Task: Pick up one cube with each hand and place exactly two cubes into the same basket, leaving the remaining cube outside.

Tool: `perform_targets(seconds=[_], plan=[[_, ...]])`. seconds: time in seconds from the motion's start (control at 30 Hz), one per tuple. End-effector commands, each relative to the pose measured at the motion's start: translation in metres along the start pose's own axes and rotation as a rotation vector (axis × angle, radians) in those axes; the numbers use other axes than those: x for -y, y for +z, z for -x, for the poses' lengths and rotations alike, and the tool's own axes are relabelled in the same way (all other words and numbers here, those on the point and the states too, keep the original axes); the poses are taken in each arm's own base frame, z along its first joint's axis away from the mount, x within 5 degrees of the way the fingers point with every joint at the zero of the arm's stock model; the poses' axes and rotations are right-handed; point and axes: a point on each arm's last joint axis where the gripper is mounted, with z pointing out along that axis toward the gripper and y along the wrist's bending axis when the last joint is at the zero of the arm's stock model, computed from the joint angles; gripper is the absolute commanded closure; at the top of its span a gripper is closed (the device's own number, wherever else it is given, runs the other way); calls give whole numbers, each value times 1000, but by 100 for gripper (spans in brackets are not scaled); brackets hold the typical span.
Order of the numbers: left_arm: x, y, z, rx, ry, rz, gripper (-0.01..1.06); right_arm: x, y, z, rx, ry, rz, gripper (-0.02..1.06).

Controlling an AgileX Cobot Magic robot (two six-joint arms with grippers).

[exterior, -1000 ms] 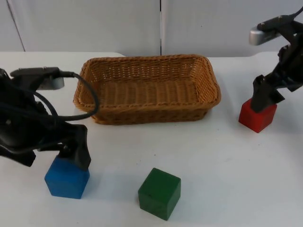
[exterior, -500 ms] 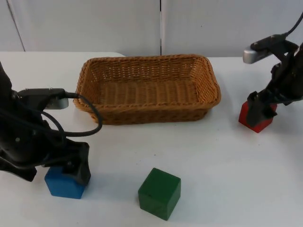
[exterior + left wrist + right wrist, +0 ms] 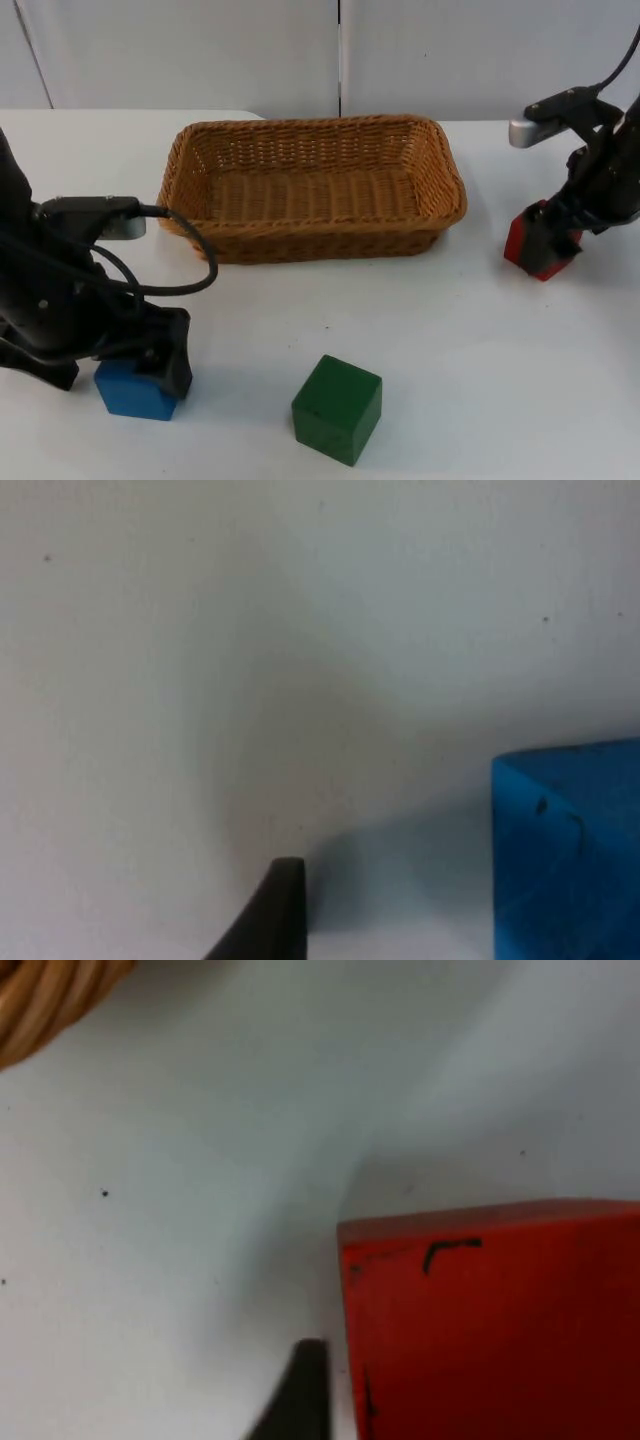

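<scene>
We found the green cube (image 3: 337, 409) nearest, free on the counter (image 3: 450, 330), and just beyond it our left hand (image 3: 140, 372) was down over the blue cube (image 3: 130, 392), though it had not yet closed. Farther off, our right hand (image 3: 552, 235) sat low on the red cube (image 3: 540, 252), its grip unclear. The basket (image 3: 312, 187) at the back held nothing, so lifting and both placements were left, in our judgement.
</scene>
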Motion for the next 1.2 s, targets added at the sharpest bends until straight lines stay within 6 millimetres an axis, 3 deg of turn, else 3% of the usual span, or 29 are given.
perform_targets(seconds=[0.0, 0.07, 0.1, 0.13, 0.3, 0.33, 0.37, 0.4, 0.5, 0.53, 0.67, 0.7, 0.83, 0.87, 1.0, 1.17], plan=[[1, 0, 2, 12, -11, -2, 1, -1, 0, 3, 15, -7, -4, 32], [2, 0, 2, 10, -11, -2, 11, -1, -1, 4, 21, -7, -7, 49], [2, 0, 2, 10, -11, -2, 11, -1, -1, 4, 21, -7, -7, 49], [2, 0, 2, 10, -11, -2, 18, -1, -2, 5, 24, -8, -8, 60], [4, 0, -4, -54, -16, -29, 83, -1, -21, 10, 44, -6, -14, 105], [4, 0, -4, -54, -16, -29, 83, -1, -21, 10, 44, -6, -14, 105], [5, 0, -5, -68, -18, -36, 98, 0, -27, 12, 57, -3, -18, 105], [5, 0, -6, -80, -13, -40, 105, 0, -34, 14, 69, -5, -23, 105], [6, -3, -6, -72, -8, -41, 105, 0, -60, 20, 110, -12, -38, 105], [6, -3, -6, -72, -8, -41, 105, 0, -60, 20, 110, -12, -38, 105], [9, -24, 0, -2, 10, -45, 105, -2, -94, 24, 149, -20, -48, 105], [9, -24, 0, -2, 10, -45, 105, -2, -94, 24, 149, -20, -48, 105], [16, -65, 6, 143, 41, -50, 105, -3, -132, 29, 223, -28, -77, 105], [16, -65, 6, 143, 41, -50, 105, -3, -132, 29, 223, -28, -77, 105], [22, -104, 6, 276, 77, -49, 105, -5, -154, 31, 275, -11, -93, 105], [25, -125, 4, 346, 111, -35, 105, -5, -160, 31, 290, -1, -91, 105]])
